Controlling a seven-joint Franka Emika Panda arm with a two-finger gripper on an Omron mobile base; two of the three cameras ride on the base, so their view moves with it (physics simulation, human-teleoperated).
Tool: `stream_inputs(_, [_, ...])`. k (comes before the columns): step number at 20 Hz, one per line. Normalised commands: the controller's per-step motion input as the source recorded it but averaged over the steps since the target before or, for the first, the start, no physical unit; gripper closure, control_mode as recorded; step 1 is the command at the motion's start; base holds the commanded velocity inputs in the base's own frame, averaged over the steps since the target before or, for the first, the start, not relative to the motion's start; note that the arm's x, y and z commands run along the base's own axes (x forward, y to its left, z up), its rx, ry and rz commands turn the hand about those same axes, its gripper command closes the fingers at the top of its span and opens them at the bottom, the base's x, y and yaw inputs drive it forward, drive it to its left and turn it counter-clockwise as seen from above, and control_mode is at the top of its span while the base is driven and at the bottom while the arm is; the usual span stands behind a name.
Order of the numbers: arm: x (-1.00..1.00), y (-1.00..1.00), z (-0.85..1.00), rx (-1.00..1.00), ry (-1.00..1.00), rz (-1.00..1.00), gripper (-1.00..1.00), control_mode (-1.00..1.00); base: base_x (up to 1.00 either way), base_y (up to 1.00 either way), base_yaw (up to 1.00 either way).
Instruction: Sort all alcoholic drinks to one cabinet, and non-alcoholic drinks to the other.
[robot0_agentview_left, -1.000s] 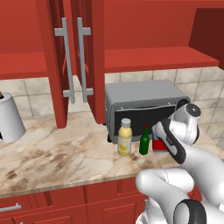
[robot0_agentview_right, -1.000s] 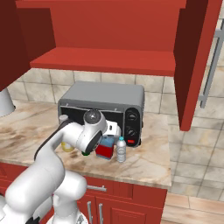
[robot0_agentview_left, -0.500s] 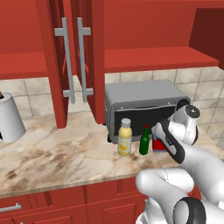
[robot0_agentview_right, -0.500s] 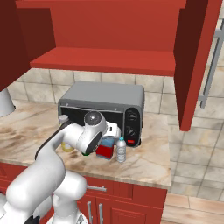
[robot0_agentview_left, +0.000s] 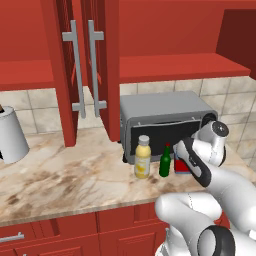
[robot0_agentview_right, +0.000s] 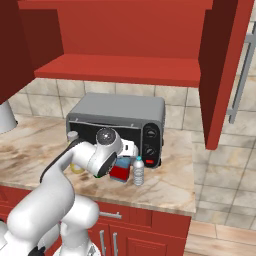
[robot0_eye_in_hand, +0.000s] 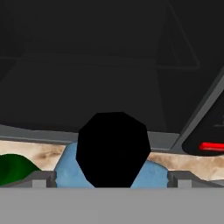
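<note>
1. Nothing much shifts since the earlier frames: arm creeps slightly lower toward the bottles, bottles and base stay put.
2. Gripper (robot0_eye_in_hand: 112, 181) sits over the squat red-and-blue bottle (robot0_agentview_right: 120, 170); its black cap (robot0_eye_in_hand: 113, 150) is dead centre between the fingertips (robot0_eye_in_hand: 40, 178) in the hand view. Jaws spread wide, nothing held.
3. All four drinks stand on the counter (robot0_agentview_left: 60, 175) in front of the toaster oven (robot0_agentview_left: 162, 117): juice bottle (robot0_agentview_left: 142, 157), green bottle (robot0_agentview_left: 165, 161) beside it, then the squat bottle, with the water bottle (robot0_agentview_right: 138, 171) at the far end.
4. Handling guess: squat bottle is rigid, probably glass, heavier than the water bottle, smooth sides so slip risk. Square body suits flat pads; grab across two opposite faces below the shoulder, not the cap.
5. Neighbours are close; green bottle is slim and tippy, watch finger clearance.
6. Double-handle cabinet (robot0_agentview_left: 85, 70) and shelf (robot0_agentview_left: 170, 67) open above.
</note>
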Motion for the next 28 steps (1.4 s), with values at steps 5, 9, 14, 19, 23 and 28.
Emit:
stream_inputs(5, [0.05,0.0,0.0,0.0,-0.03,0.01,-1.0,-1.0,0.0,0.0,0.0])
stream_inputs(9, [0.04,0.0,0.0,0.0,-0.05,0.01,-1.0,-1.0,0.0,0.0,0.0])
stream_inputs(14, [0.04,0.0,0.0,0.0,-0.05,0.01,-1.0,-1.0,0.0,0.0,0.0])
stream_inputs(19, [0.01,0.0,0.0,0.0,-0.05,0.01,-1.0,-1.0,0.0,0.0,0.0])
stream_inputs(23, [0.0,0.0,0.0,0.0,-0.06,0.01,-1.0,-1.0,0.0,0.0,0.0])
stream_inputs(28, [0.0,0.0,0.0,0.0,-0.08,0.02,-1.0,-1.0,0.0,0.0,0.0])
